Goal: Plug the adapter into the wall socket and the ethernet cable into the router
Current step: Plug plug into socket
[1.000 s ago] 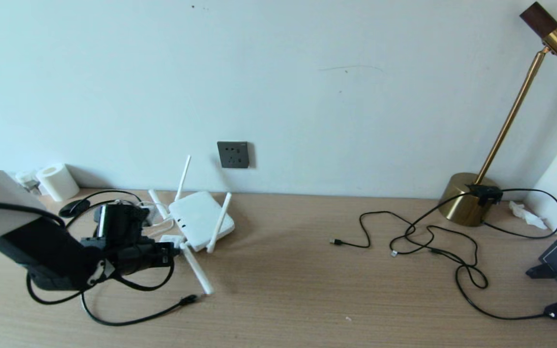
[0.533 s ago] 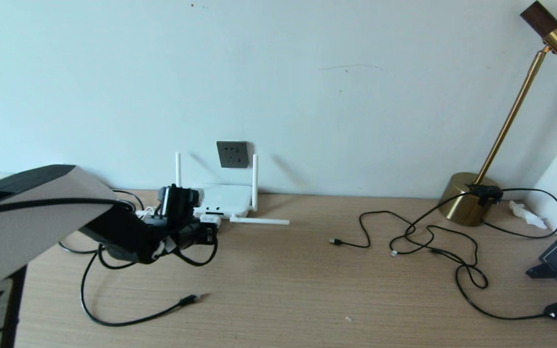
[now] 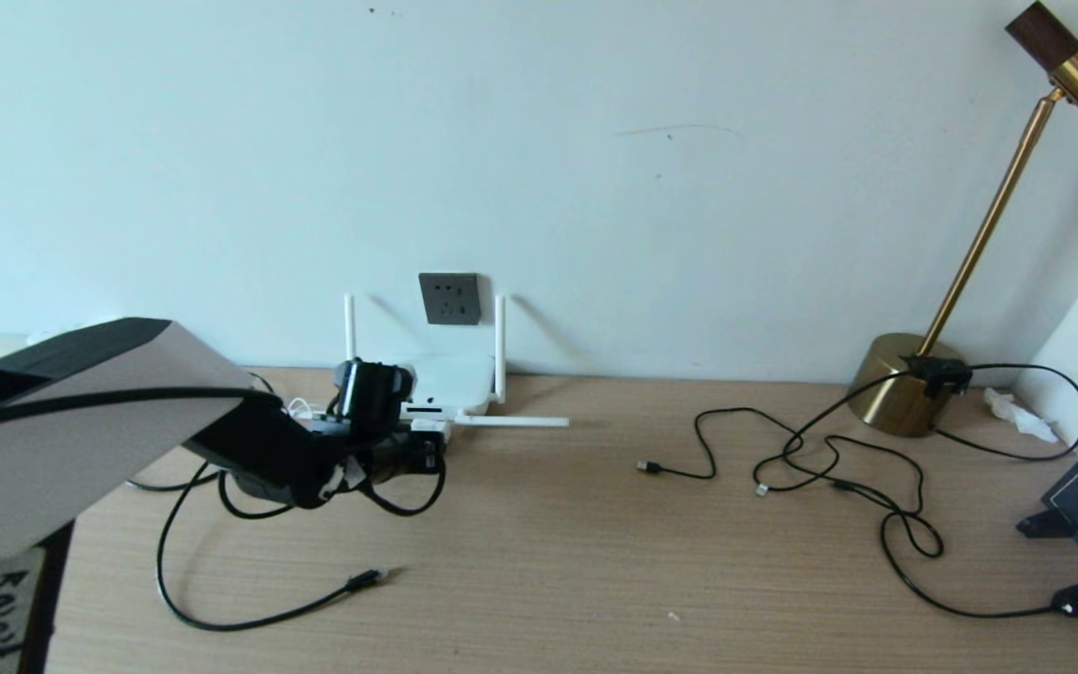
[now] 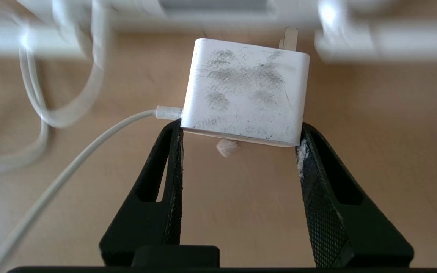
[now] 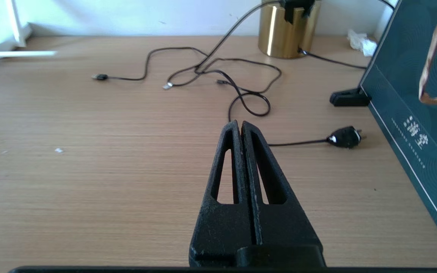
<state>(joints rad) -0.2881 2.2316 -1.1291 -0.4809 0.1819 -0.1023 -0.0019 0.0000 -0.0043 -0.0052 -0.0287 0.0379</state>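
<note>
The white adapter point(image 4: 246, 96) is pinched at its near edge between my left gripper's point(image 4: 241, 132) black fingertips point(image 4: 176, 144), its prongs pointing away and its thin white cord point(image 4: 89, 149) trailing off. In the head view this gripper point(image 3: 429, 447) hovers low over the desk, just in front of the router point(image 3: 450, 382). The router lies against the wall with two antennas upright, right below the dark grey wall socket point(image 3: 450, 299). The ethernet cable point(image 3: 363, 580) lies loose on the desk nearer me. My right gripper point(image 5: 240, 124) is shut and empty above bare desk.
Thin black cables point(image 3: 829, 463) sprawl over the right half of the desk, ending in a black plug point(image 3: 1075, 603). A brass lamp base point(image 3: 904, 384) stands at the back right, and a dark teal box point(image 5: 412, 94) sits at the right edge.
My left arm has carried the adapter right and toward the wall. The router went from lying askew near the wall to sitting against the wall under the socket. The ethernet cable's plug stayed put.
</note>
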